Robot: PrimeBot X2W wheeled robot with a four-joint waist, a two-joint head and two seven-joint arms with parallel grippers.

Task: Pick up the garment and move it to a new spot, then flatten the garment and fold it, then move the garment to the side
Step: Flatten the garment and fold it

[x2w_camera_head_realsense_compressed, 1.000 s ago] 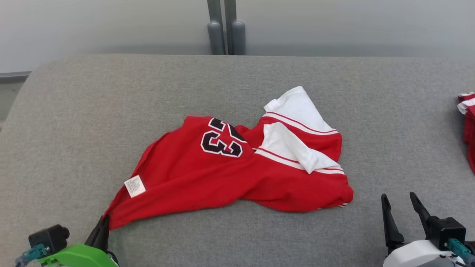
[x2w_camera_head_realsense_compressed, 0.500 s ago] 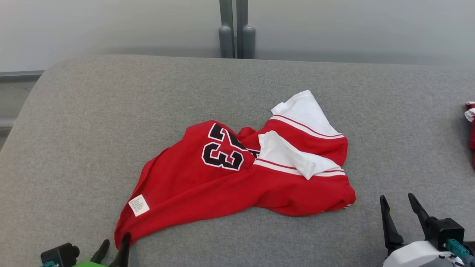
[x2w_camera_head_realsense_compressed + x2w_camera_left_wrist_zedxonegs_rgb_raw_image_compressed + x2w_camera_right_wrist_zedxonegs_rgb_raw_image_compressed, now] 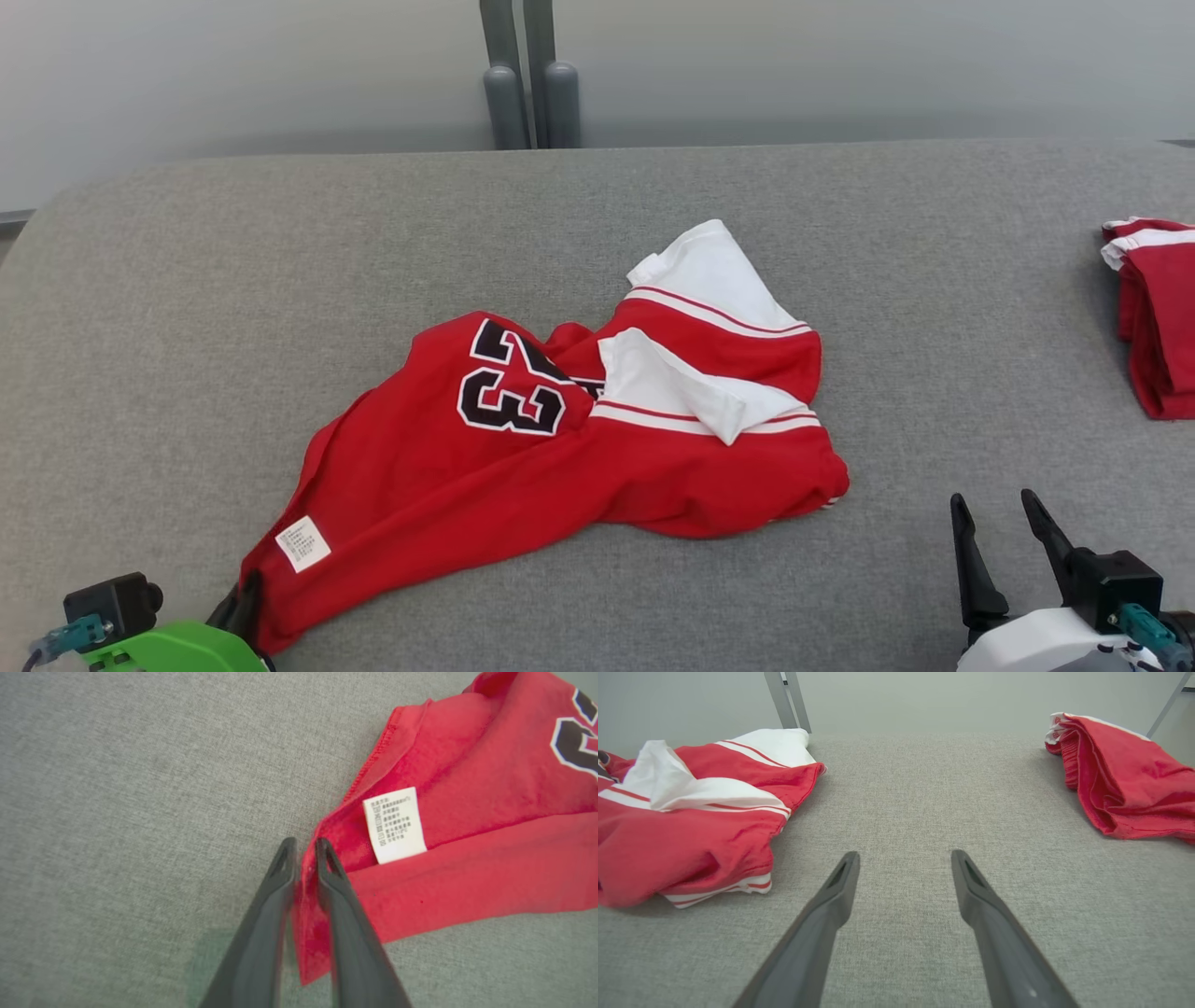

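Left gripper [image 3: 306, 848] pinching a corner of the red number-23 garment [image 3: 560, 448].
Its fingers are clamping the hem beside the white care label [image 3: 395, 825], the crumpled garment lying mid-way across the grey padded surface [image 3: 187, 280]; the right gripper [image 3: 905, 858] is sitting spread wide and empty near the front edge, a folded red garment [image 3: 1158, 317] lying at the right edge.

grey couch [image 3: 187, 280] carries a crumpled red garment [image 3: 560, 448] and folded red clothes [image 3: 1158, 317]

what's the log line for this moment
left gripper: shut on garment corner | right gripper: open, off garment | garment: crumpled on surface
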